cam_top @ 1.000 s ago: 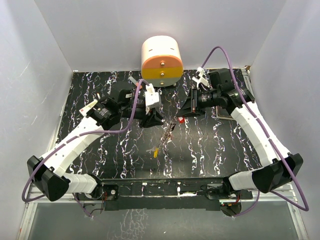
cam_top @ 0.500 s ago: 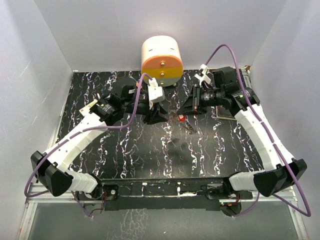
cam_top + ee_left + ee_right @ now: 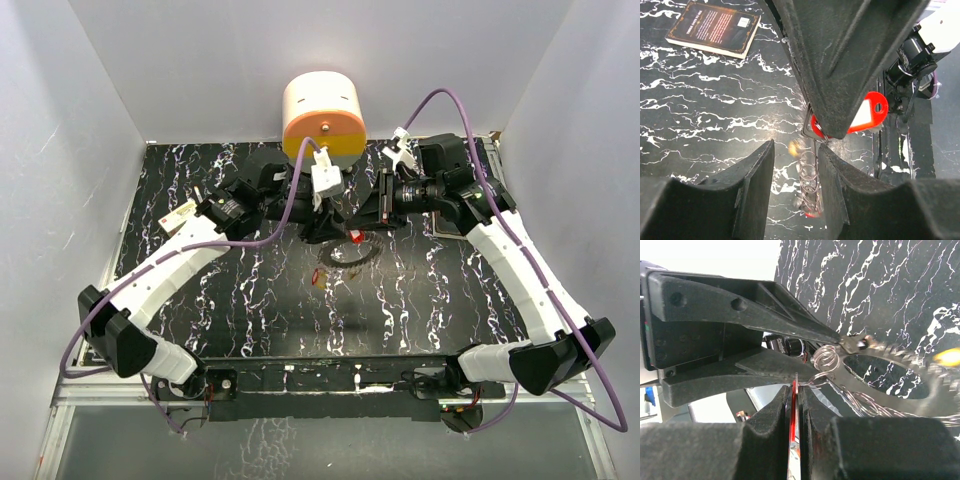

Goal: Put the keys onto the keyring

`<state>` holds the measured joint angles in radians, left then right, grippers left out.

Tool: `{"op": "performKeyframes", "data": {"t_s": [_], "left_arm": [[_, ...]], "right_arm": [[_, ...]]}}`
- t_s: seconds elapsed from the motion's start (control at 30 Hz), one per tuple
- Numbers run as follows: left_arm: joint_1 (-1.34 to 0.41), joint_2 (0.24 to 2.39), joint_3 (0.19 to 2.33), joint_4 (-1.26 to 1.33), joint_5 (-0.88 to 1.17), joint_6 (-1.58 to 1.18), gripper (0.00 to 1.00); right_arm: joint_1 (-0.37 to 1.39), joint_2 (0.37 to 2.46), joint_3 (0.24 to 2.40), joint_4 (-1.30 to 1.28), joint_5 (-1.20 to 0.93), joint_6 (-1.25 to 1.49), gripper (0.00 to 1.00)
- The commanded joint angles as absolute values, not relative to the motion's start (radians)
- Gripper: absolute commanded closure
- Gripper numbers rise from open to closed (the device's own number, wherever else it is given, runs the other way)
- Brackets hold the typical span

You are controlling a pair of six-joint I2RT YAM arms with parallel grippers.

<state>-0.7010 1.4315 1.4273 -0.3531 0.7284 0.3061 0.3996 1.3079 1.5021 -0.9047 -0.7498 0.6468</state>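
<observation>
Two arms meet at the keyring (image 3: 330,258), mid-table
Nearest, the bare marble table (image 3: 200,320) lies open to its front edge. The left gripper (image 3: 796,150) stands parted at the keyring (wire coils show through its gap). The right gripper (image 3: 796,390), opposite, pinches a red key tag (image 3: 871,111). The drawer unit (image 3: 323,118) crowds the far edge.

- Top view: you're getting bright, even overhead light; the white walls (image 3: 100,100) are bouncing it and nothing is glaring.
- The arms are casting soft, diffuse shadows onto the table (image 3: 420,300).
- Left wrist: the fingers (image 3: 752,200) of the left gripper (image 3: 796,155) are sitting dark and soft along the bottom edge. The red key (image 3: 867,112) is reading sharp and saturated.
- Right wrist: the fingers (image 3: 765,440) of the right gripper (image 3: 795,390) are staying fairly crisp. The yellow key (image 3: 947,356) is smearing into a blob, the keyring (image 3: 890,370) is catching sheen, and the top-left corner is blowing out white.
</observation>
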Motion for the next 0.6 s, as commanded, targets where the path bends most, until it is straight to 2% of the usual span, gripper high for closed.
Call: {"op": "performKeyframes", "data": {"t_s": [0.0,0.27,0.57], "left_arm": [[-0.713,1.446,1.482,-0.376,0.731,0.292,0.61],[-0.721,1.448,1.479,-0.388,0.749,0.308,0.63],[-0.721,1.424,1.507,-0.479,0.672,0.442,0.64]], "right_arm": [[0.416,1.266,1.519,-0.796,-0.756,0.682,0.92],[0.426,1.269,1.508,-0.782,-0.749,0.685,0.92],[0.426,1.262,1.505,-0.789,-0.738,0.679,0.92]]}}
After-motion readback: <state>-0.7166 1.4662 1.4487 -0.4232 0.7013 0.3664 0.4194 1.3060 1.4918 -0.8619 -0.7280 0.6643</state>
